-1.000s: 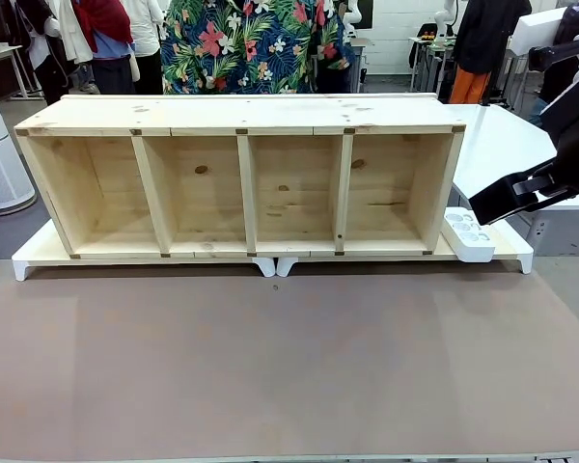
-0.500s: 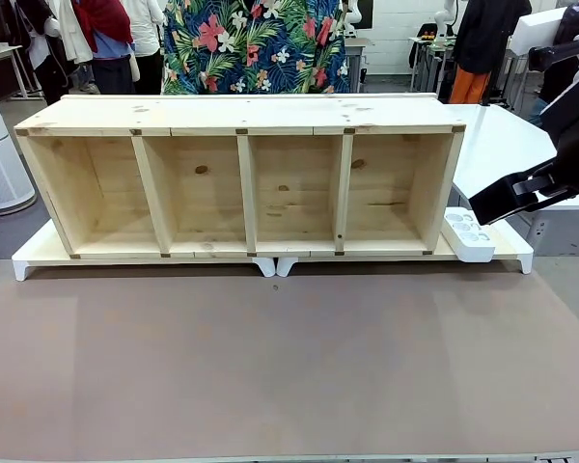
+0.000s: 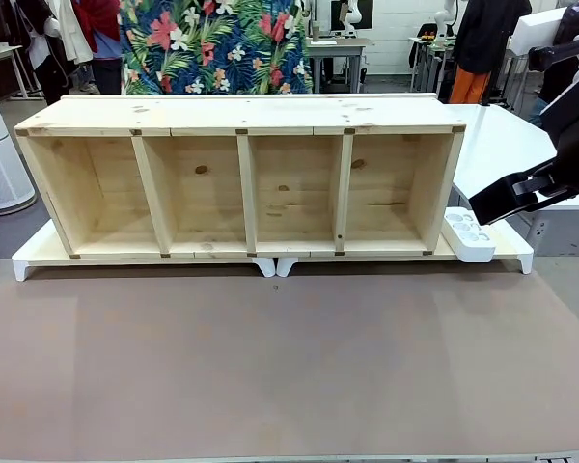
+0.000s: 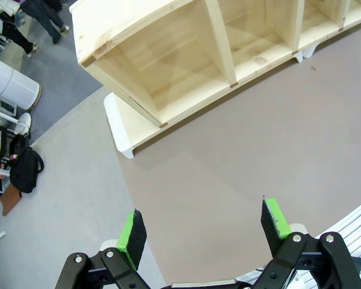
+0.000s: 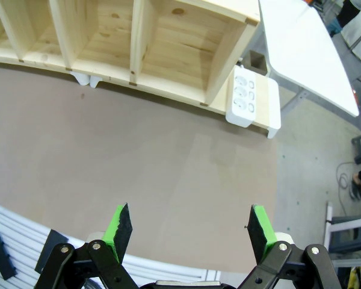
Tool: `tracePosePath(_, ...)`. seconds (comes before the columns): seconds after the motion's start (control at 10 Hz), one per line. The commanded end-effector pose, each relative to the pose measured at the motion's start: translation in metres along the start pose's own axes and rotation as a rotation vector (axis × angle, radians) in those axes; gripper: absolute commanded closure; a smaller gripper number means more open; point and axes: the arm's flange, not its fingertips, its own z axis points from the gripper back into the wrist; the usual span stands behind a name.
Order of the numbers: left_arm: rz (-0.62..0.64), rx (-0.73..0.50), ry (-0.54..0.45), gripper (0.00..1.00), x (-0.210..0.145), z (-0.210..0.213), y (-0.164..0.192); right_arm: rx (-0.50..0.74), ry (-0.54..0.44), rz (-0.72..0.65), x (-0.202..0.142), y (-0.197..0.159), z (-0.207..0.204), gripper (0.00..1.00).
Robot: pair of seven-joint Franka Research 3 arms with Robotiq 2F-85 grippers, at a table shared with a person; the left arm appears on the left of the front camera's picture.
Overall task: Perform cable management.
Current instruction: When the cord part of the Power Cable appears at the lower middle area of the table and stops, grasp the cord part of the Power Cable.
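1. Left gripper (image 4: 203, 226): jaws spread, empty, above the mat (image 4: 228, 150).
2. Right gripper (image 5: 189, 227): jaws spread, empty.
3. Cable: its place cannot be told; a blind reach could strike the shelf (image 3: 241, 183) or strip (image 3: 468, 234).

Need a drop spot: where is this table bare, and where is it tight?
The brown tabletop in front of the wooden shelf is bare edge to edge. All four shelf compartments stand empty. Tight: the shelf's right end, where the white power strip sits close beside it.
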Motion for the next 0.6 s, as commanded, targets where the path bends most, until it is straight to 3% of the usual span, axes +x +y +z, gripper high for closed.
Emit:
tracePosePath(0.0,0.006,0.002,-0.004,0.00,-0.0001,0.0008,0.0016,0.001,0.000,0.008,-0.0001,0.0001,0.0002,0.00)
tracePosePath(0.5,0.006,0.002,-0.004,0.00,-0.0001,0.0008,0.0016,0.001,0.000,0.008,-0.0001,0.0001,0.0002,0.00)
